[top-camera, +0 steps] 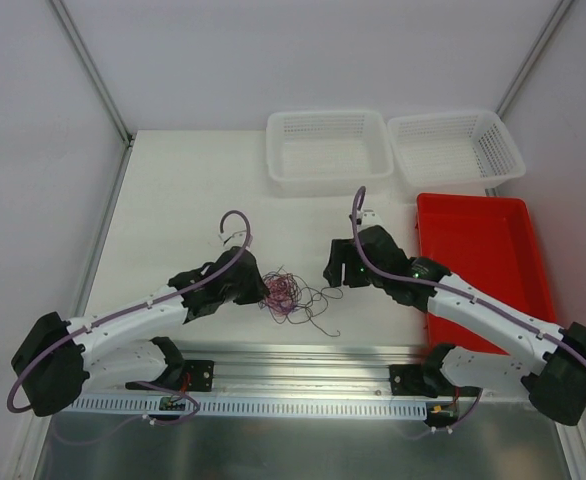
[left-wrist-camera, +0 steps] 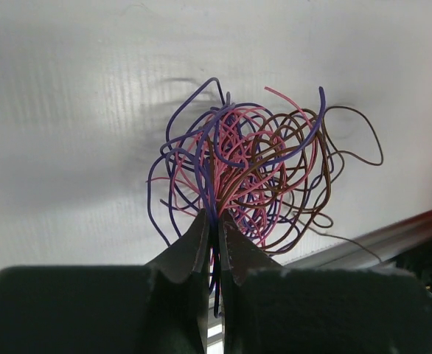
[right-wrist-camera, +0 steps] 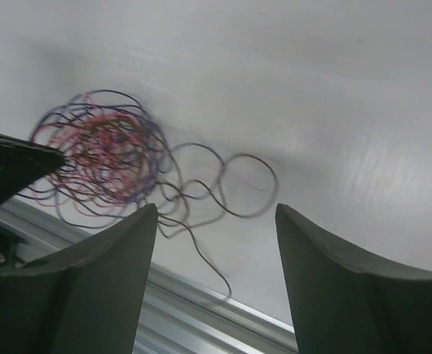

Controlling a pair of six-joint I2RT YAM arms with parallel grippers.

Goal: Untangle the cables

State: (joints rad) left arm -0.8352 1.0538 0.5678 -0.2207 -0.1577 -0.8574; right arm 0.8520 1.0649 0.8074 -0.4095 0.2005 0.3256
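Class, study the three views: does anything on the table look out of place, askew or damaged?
Only the cables: a knotted red, purple and dark clump near the front edge of the table, with loose dark loops trailing toward the open right tool. The left tool pinches some strands. No damage shows.

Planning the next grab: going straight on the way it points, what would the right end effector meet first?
The right end effector would probably first reach the loose dark strands trailing from the cables, lying ahead between its open jaws, then the white table; depth is unclear.
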